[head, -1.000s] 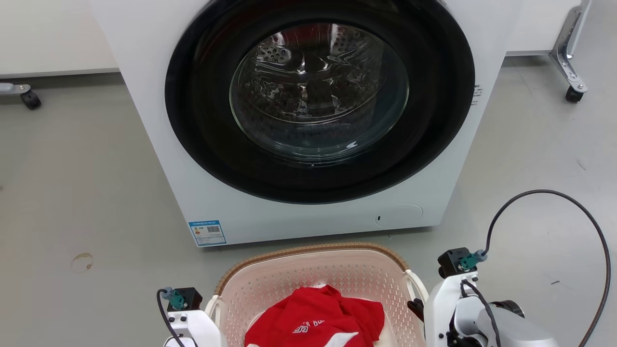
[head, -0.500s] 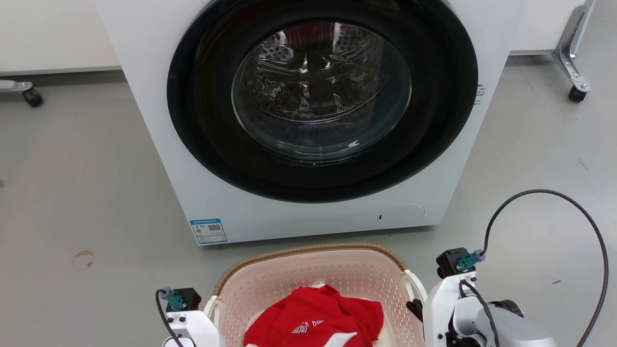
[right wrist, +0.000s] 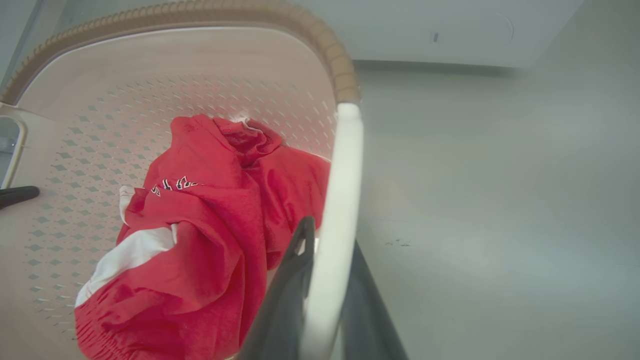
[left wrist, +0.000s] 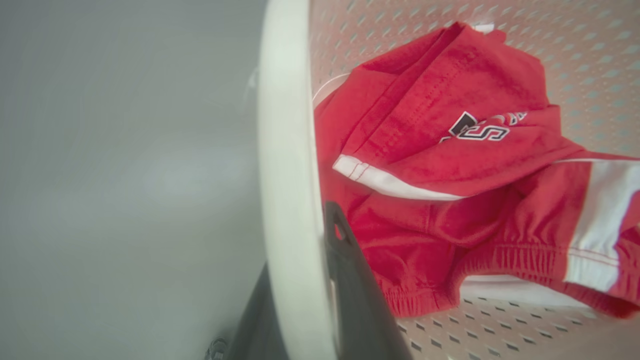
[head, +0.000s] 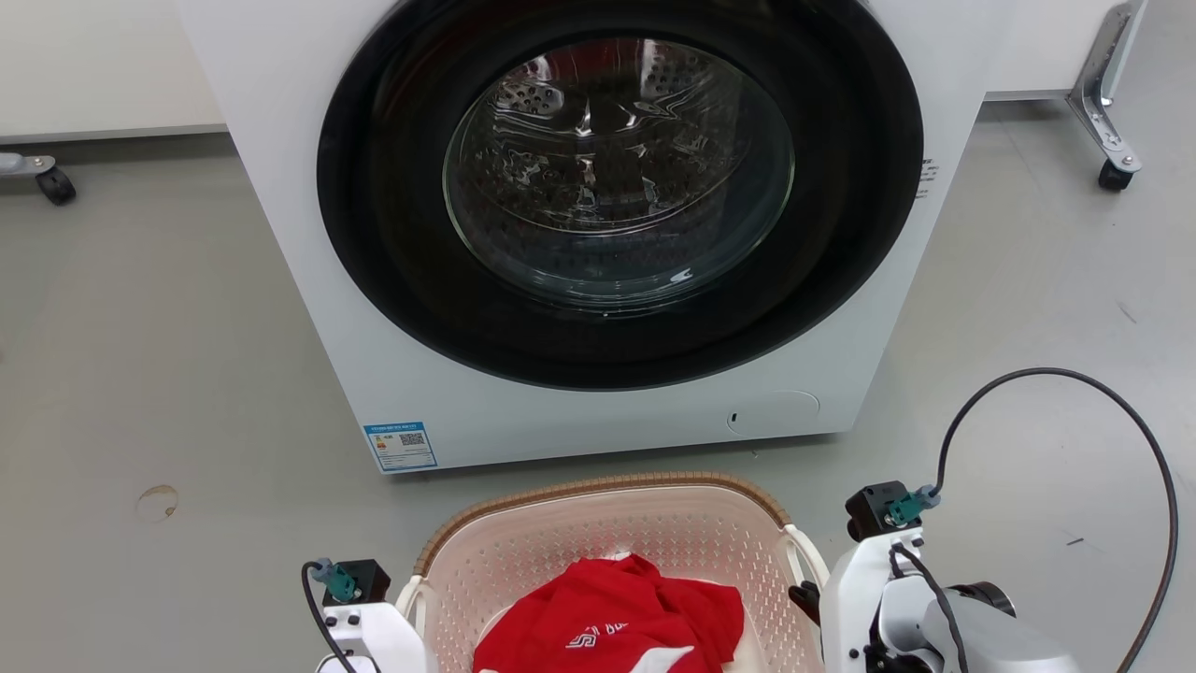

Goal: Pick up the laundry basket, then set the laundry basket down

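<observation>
The laundry basket (head: pixel 654 533), pale pink with a brown woven-look rim (head: pixel 607 483), sits at the bottom middle of the head view, just before the washing machine. A red garment with white stripes (head: pixel 612 622) lies inside it. My left gripper (left wrist: pixel 300 240) is shut on the basket's white left handle (left wrist: pixel 287 150), one dark finger (left wrist: pixel 350 280) inside the basket. My right gripper (right wrist: pixel 331 232) is shut on the white right handle (right wrist: pixel 342 165), with its fingers (right wrist: pixel 287 285) on either side. Whether the basket rests on the floor cannot be told.
A white washing machine (head: pixel 308 234) with a shut round black door (head: pixel 617 187) stands close ahead. Grey floor spreads left and right. A wheeled metal leg (head: pixel 1107 140) is at the back right and a castor (head: pixel 54 184) at the back left. A black cable (head: pixel 1056 372) loops over my right arm.
The washing machine and floor have shifted slightly in the head view, which points to camera motion. The basket, garment and both grippers keep their places in the view.
</observation>
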Motion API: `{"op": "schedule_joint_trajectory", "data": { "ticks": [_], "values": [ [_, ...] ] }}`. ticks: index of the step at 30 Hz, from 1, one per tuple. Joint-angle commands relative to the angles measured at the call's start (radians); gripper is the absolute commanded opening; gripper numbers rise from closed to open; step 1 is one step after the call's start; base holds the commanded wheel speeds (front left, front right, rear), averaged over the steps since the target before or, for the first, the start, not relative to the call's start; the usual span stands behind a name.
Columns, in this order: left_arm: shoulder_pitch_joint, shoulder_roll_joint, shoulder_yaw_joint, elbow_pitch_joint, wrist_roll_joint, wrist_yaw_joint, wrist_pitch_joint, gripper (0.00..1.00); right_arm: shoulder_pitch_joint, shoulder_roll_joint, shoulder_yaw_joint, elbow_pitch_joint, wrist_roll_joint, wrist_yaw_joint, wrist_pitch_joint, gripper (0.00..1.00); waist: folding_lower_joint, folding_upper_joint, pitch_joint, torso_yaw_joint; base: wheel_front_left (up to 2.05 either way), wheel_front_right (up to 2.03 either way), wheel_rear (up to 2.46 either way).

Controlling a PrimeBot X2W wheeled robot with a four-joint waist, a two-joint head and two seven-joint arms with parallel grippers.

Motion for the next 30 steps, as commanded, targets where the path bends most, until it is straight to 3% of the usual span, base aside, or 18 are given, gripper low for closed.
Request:
{"op": "schedule_joint_trajectory", "data": {
  "ticks": [1,30],
  "values": [
    [-0.012,0.135,0.023,0.028,0.006,0.015,0.004,0.00,-0.036,-0.114,-0.007,0.056,0.008,-0.020,-0.019,0.00,0.0000,0.0000,0.000,0.000,0.00,0.00,0.00],
    [-0.014,0.136,0.013,0.028,-0.014,0.023,0.010,0.00,-0.038,-0.114,0.001,0.058,0.005,-0.020,-0.026,0.00,0.0000,0.0000,0.005,0.008,0.00,0.00,0.00]
  ]
}}
